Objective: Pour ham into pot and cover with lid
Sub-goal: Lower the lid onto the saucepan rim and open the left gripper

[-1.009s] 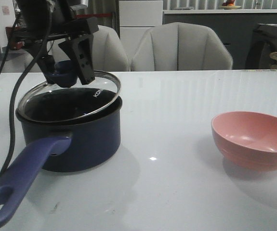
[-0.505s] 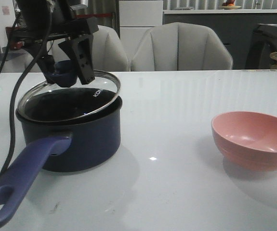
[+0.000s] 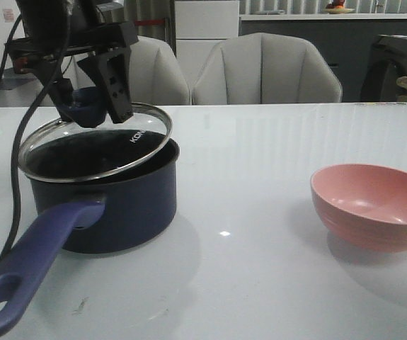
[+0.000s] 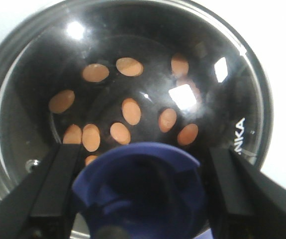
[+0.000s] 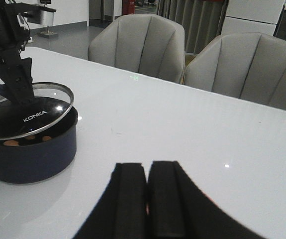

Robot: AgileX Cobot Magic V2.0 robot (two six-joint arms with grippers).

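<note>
Ham (image 4: 131, 110), seen as small flat orange-pink chunks, lies scattered over the black floor of the dark navy round saucepan (image 3: 118, 205); we view it through the round glass lid with steel rim (image 3: 95, 145) in the left wrist view, and a few pieces also show under the raised lid edge in the right wrist view. We see the left gripper (image 3: 90, 95) clamped on the lid's blue funnel-shaped knob (image 4: 140, 191), one black finger on each side of it. The lid hangs tilted just above the saucepan, its near-left edge low by the rim and its far-right edge, beside the white "KONKA" lettering, lifted clear; whether the low edge touches the rim we cannot tell. The saucepan's long purple-blue handle (image 3: 26, 273) points toward the near-left corner of the white table (image 3: 260, 283). The right gripper (image 5: 146, 199) sits over bare tabletop with its two black fingers pressed together, holding nothing. A salmon-pink round bowl (image 3: 373, 212) stands upright on the right side of the table, well apart from the saucepan. Grey padded chairs (image 3: 267, 71) stand behind the table.
</note>
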